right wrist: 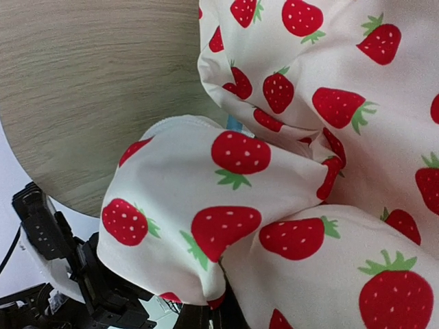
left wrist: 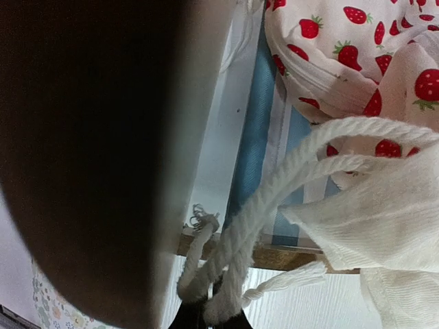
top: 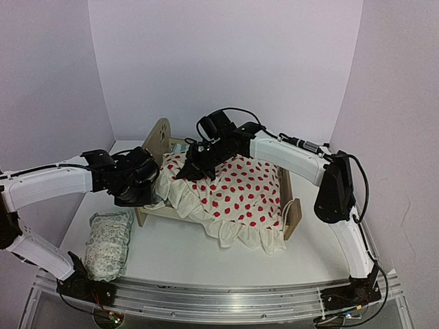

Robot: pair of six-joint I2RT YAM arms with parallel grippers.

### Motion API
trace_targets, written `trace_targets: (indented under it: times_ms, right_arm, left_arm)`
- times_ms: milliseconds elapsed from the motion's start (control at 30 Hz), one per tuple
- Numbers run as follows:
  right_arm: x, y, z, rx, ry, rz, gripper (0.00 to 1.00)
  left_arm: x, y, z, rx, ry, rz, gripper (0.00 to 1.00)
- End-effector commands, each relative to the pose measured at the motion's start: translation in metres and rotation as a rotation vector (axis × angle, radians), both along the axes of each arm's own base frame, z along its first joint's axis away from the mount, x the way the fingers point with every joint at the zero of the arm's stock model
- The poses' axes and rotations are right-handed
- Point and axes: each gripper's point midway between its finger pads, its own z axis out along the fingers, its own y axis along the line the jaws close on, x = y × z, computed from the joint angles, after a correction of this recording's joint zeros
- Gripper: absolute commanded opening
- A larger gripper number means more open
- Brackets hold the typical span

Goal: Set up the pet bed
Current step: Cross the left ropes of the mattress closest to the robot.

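Observation:
The pet bed (top: 293, 214) stands mid-table, its rounded headboard (top: 160, 137) at the far left. A cream strawberry-print blanket (top: 240, 188) covers it. My right gripper (top: 190, 171) is shut on a bunched fold of the blanket (right wrist: 226, 205) beside the headboard (right wrist: 89, 82). My left gripper (top: 152, 197) is at the bed's left side, shut on loops of white cord (left wrist: 274, 199) at the blanket's ruffled edge (left wrist: 384, 226). The blue-and-white striped mattress (left wrist: 264, 137) shows beneath, above the wooden side rail (left wrist: 281, 258). Both grippers' fingertips are mostly hidden by what they hold.
A pale green-patterned pillow (top: 110, 243) lies on the table at the near left, beside the left arm. A dark blurred shape (left wrist: 82, 157) fills the left of the left wrist view. White walls enclose the table; a metal rail (top: 219, 301) runs along the near edge.

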Motion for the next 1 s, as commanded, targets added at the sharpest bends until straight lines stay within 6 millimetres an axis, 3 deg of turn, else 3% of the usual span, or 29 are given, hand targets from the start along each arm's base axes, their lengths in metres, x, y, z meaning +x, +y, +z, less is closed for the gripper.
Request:
trace_targets:
  times_ms: [0, 600, 767, 900, 967]
  right_arm:
    - [0.003, 0.004, 0.001, 0.001, -0.041, 0.000, 0.00]
    - [0.007, 0.002, -0.003, -0.017, -0.063, -0.009, 0.00]
    - [0.006, 0.003, -0.004, -0.016, -0.060, -0.004, 0.00]
    - [-0.001, 0.005, -0.008, -0.024, -0.063, 0.017, 0.00]
    - [-0.006, 0.006, -0.012, -0.037, -0.069, 0.031, 0.00]
  left_arm:
    - [0.022, -0.007, 0.020, 0.031, -0.065, -0.044, 0.03]
    - [0.013, -0.002, 0.016, 0.165, 0.004, -0.201, 0.13]
    - [0.008, 0.013, 0.010, 0.230, 0.021, -0.182, 0.12]
    - [-0.001, 0.019, 0.014, 0.179, 0.010, -0.145, 0.13]
    - [-0.006, 0.021, 0.016, 0.123, 0.001, -0.112, 0.17]
